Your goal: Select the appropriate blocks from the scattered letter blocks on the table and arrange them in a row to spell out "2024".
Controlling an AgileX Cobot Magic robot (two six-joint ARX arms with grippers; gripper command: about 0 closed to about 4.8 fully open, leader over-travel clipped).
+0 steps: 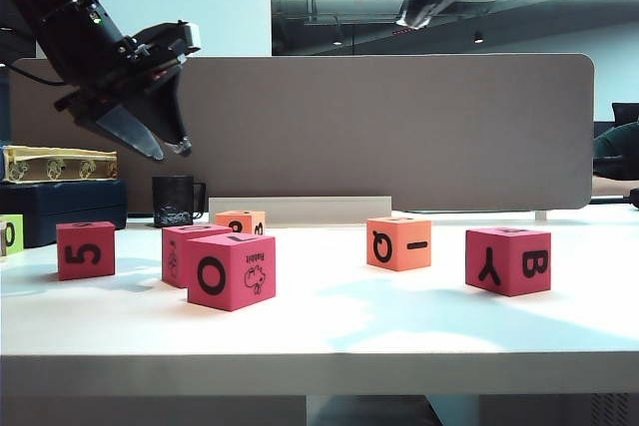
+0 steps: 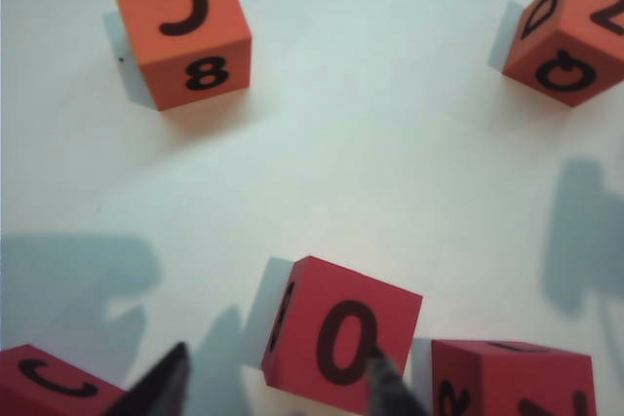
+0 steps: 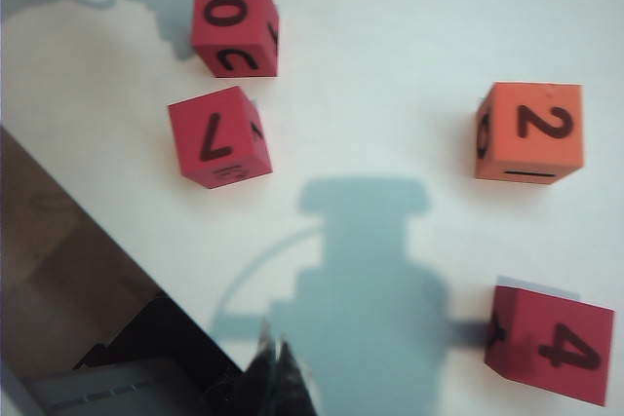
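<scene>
Several letter blocks stand on the white table (image 1: pixel 399 316). In the exterior view a red "5" (image 1: pixel 85 249), a red "O" (image 1: pixel 232 271), an orange "Q" block (image 1: pixel 399 242) and a red "Y B" block (image 1: pixel 507 259) face me. My left gripper (image 1: pixel 160 142) hangs high over the left blocks. Its jaws (image 2: pixel 278 392) are open and empty above a red "0" block (image 2: pixel 341 333), with an orange "C 8" block (image 2: pixel 180 26) farther off. My right gripper (image 3: pixel 275 367) is shut and empty above bare table. An orange "2" (image 3: pixel 531 132), a red "4" (image 3: pixel 551 343) and a red "7" (image 3: pixel 219 135) lie around it.
A grey-brown partition (image 1: pixel 379 127) closes the back of the table. A black mug (image 1: pixel 175 202) and a gold box on a dark case (image 1: pixel 60 164) stand at the back left. The table's edge and the brown floor (image 3: pixel 58 231) show close to my right gripper.
</scene>
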